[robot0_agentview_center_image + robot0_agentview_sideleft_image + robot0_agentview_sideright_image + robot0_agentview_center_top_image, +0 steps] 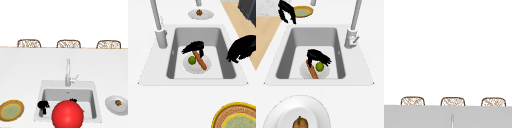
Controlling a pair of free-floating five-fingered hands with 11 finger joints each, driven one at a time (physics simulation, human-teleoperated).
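- Right hand [193, 47] was down in the sink [179, 32], fingers curled over the carrot [200, 60] on the plate [188, 67], lime [192, 60] at its 9 o'clock.
- Carrot wasn't lifted yet, I think.
- Left hand [241, 48] hung curled, holding nothing, at the sink's 3 o'clock.

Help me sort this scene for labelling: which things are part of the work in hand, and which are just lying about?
In hand:
right hand, over the plate in the sink
plate
carrot
lime
sink

Lying about:
left hand, at the sink's front edge
yellow plate
white plate
faucet
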